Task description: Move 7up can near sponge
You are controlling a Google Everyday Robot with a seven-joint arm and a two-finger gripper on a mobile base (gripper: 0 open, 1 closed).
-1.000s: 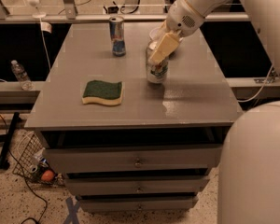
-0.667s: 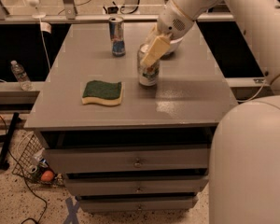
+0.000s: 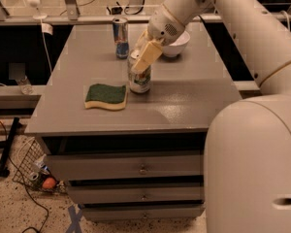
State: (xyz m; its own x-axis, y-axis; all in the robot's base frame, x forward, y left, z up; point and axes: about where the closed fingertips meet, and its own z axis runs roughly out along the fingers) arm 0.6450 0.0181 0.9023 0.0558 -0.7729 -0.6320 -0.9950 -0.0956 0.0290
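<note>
readable text: none | 7up can: green lettering, I cannot read it | slim blue can: label unreadable | my gripper: clamped on the 7up can's upper half

Just one camera here, up high on the robot's side, looking down and forward over the grey table, pretty close in; the robot body hogs the lower right, and the gripper, clamped on the 7up can, lands around mid-frame
</note>
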